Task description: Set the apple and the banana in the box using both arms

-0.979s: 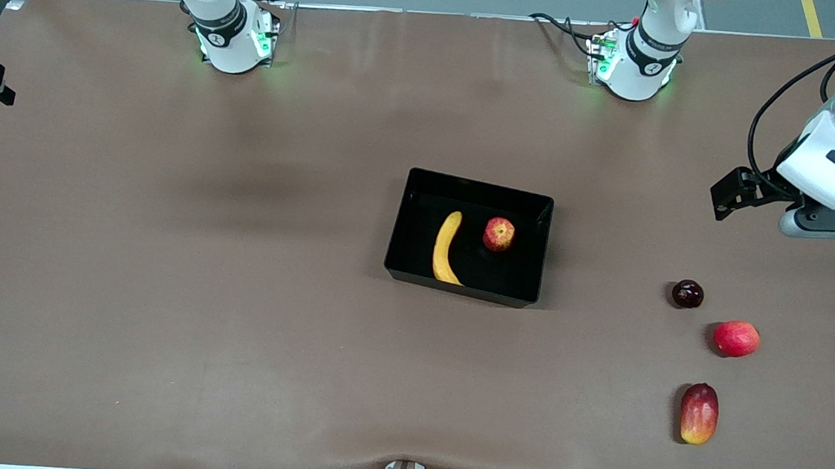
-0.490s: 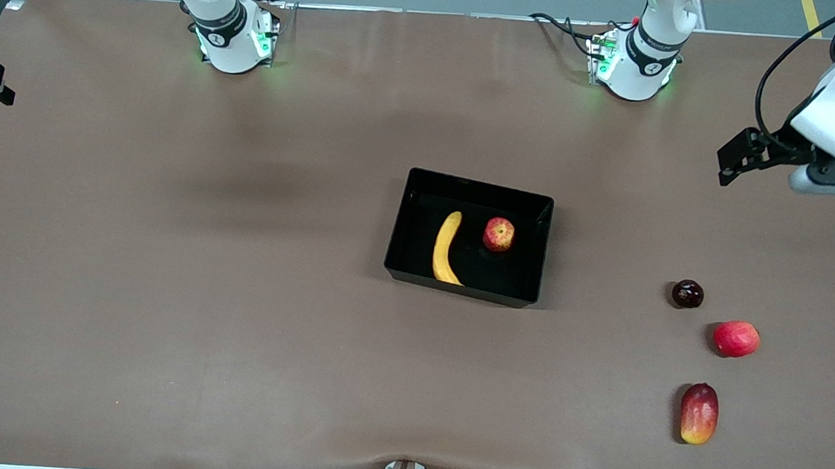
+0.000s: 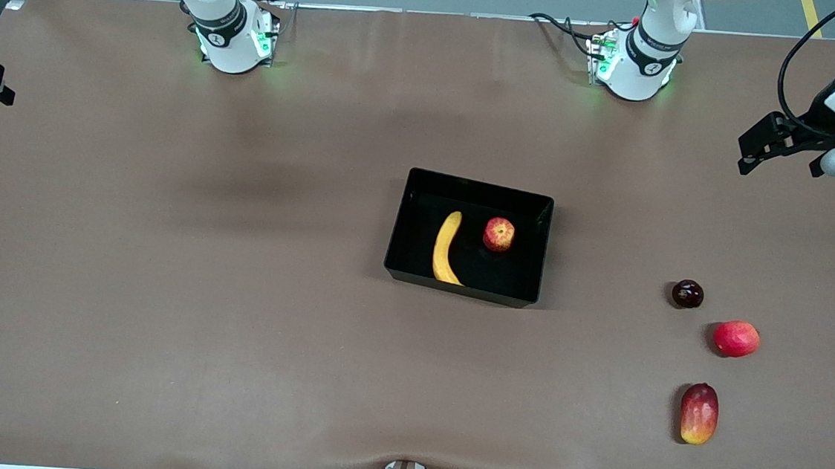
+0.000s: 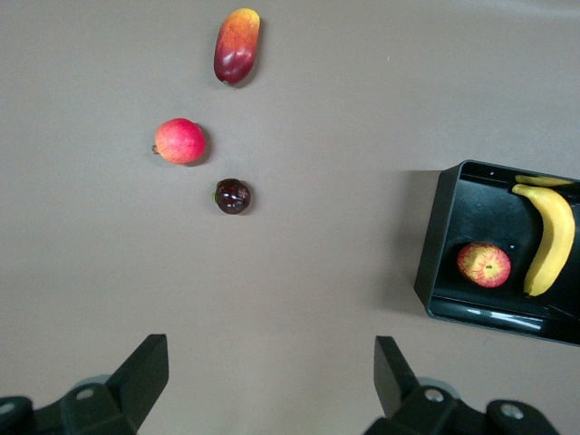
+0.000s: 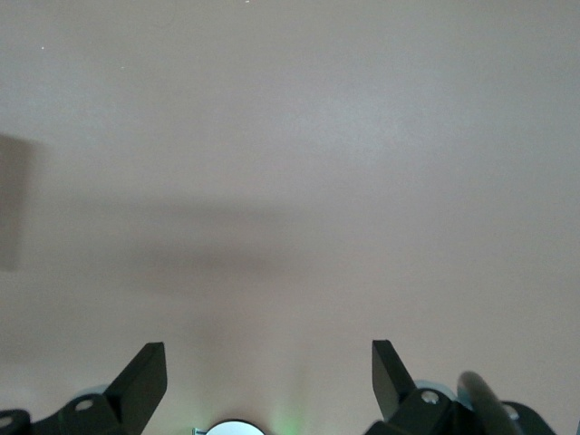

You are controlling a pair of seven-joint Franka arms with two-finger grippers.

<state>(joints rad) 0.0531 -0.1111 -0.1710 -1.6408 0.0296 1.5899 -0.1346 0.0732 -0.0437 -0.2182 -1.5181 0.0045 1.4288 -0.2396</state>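
The black box (image 3: pixel 396 240) stands mid-table. The yellow banana (image 3: pixel 445 248) and the red-yellow apple (image 3: pixel 499 234) both lie inside it, apart from each other. My left gripper (image 3: pixel 761 146) is open and empty, high over bare table at the left arm's end, well away from the box. In the left wrist view its gripper (image 4: pixel 269 349) hangs over bare table, with the box (image 4: pixel 441 243), apple (image 4: pixel 483 265) and banana (image 4: pixel 550 240) off to one side. My right gripper (image 5: pixel 267 353) is open and empty over bare table by its own base; its fingers show at the left edge of the front view.
Three fruits lie toward the left arm's end: a dark plum (image 3: pixel 687 294), a pinkish-red round fruit (image 3: pixel 736 339) and a red-yellow mango (image 3: pixel 698 413), nearest the front camera. Both arm bases (image 3: pixel 235 37) (image 3: pixel 632 65) stand along the table's edge.
My left gripper has risen and drawn back toward the left arm's end of the table, away from the fruits. The banana, apple and box have not moved.
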